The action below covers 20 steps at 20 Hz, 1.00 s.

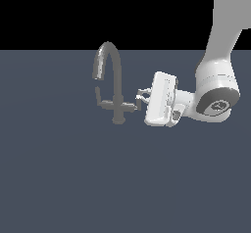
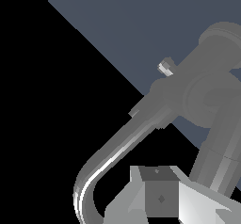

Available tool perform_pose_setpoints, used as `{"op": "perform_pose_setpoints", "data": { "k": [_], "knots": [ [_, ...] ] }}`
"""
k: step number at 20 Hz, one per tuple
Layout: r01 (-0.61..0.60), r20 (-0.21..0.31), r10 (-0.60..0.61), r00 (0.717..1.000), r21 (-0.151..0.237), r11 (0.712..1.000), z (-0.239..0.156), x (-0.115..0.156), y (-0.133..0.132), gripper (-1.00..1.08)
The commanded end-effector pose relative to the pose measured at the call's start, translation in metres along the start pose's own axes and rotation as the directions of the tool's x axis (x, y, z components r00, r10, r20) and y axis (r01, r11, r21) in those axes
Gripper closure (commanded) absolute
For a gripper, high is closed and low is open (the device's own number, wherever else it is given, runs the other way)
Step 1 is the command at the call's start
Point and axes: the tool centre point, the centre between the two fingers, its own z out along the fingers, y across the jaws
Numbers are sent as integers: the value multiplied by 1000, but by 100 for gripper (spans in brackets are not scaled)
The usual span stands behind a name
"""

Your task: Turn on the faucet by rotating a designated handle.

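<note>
The handle (image 1: 131, 106) juts from the stem of the faucet (image 1: 116, 87) on the side away from the spout's downturned tip, toward the exterior view's right. It is a short grey lever, and its long axis runs roughly level, pointing out from the stem toward the arm. The faucet itself stands on the dark blue-grey floor (image 1: 59, 178), near the middle of the exterior view, its arched spout curling over to that view's left, where the matching lever also sits.

The gripper (image 1: 141, 98) lies directly off the handle's free end, on the exterior view's right, turned sideways so its fingers reach toward the stem. The fingertips look to be at the lever's end — touching or just beside it, the exterior view is too coarse to say which. Whether the jaws are spread or closed cannot be told either: the exterior view shows only small pale tips, and the wrist view shows a single blocky finger (image 2: 160, 195) in the foreground, with the faucet's stem and spout filling the picture close behind it.

So the relation that matters is this — the lever's axis and the gripper's reach lie nearly in one line. As a judgement, turning the handle calls for a sideways push across that axis, sweeping around the stem, not a further advance along it.
</note>
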Motion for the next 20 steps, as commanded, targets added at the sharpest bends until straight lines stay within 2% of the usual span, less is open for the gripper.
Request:
{"op": "perform_pose_setpoints", "data": {
  "k": [1, 10, 11, 12, 20],
  "knots": [
    [-7, 4, 7, 1000, 0, 1000, 0, -5, 11, 108],
    [-6, 9, 6, 1000, -1, 1000, 0, -19, 43, 108],
    [-6, 9, 6, 1000, -1, 1000, 0, -19, 43, 108],
    [50, -25, -51, 998, -3, 999, 0, -7, 19, 108],
    [2, 4, -2, 1000, -1, 1000, -6, 3, 78, 108]
  ]
}}
